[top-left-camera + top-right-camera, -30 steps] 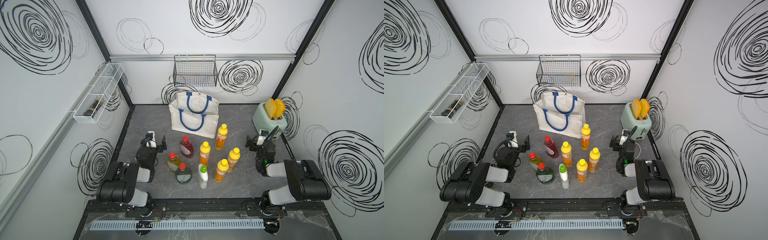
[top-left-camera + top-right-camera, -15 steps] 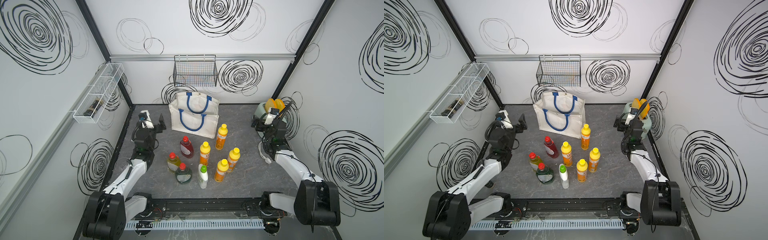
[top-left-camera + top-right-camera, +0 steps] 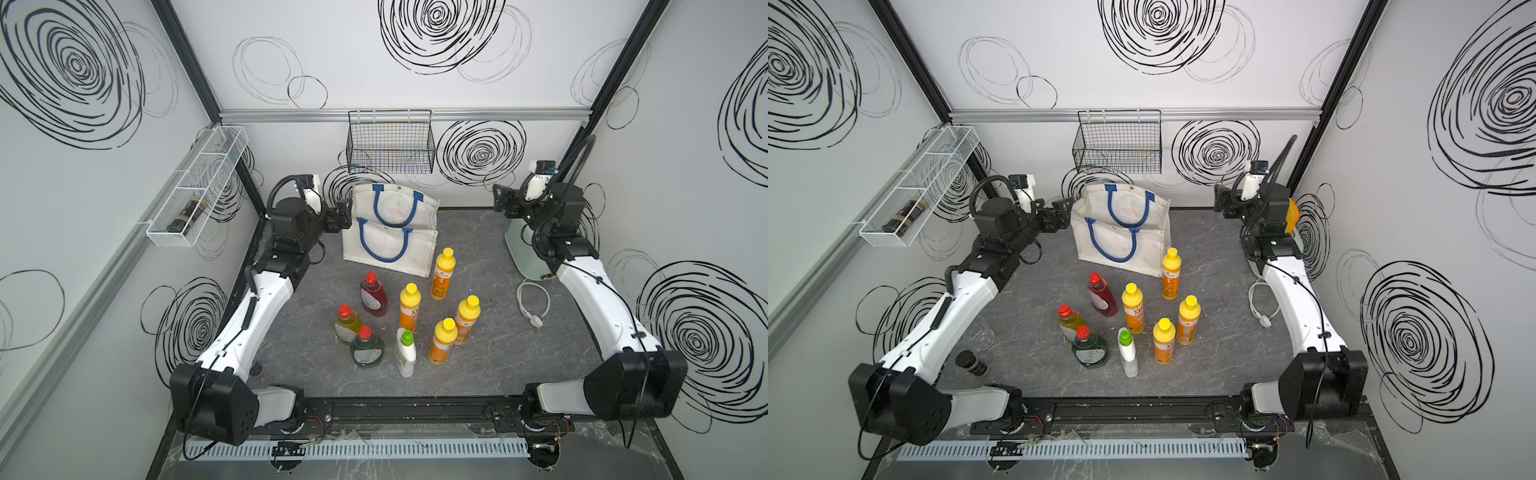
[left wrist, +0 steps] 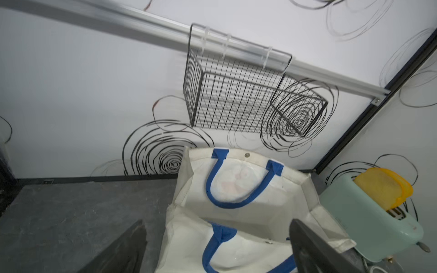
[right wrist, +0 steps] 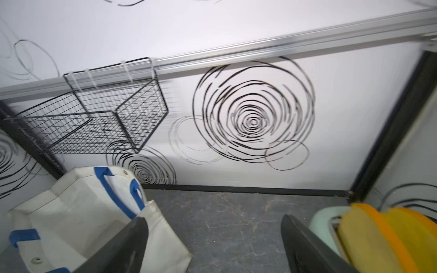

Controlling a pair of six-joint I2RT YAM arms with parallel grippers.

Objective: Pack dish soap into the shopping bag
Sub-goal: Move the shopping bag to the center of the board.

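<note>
Arms [image 3: 266, 299] rose rearward; dish soap [image 3: 409, 311] stands outside the shopping bag [image 3: 419, 253].

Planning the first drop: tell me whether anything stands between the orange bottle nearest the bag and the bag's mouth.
Nothing visible does. The orange bottle stands close before the front wall of the shopping bag, and the left wrist view shows the mouth gaping open. Only that wall must be cleared by lifting.

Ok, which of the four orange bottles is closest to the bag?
The orange bottle standing alone right by the shopping bag's near corner; the other three orange bottles cluster farther toward the robot's base.
</note>
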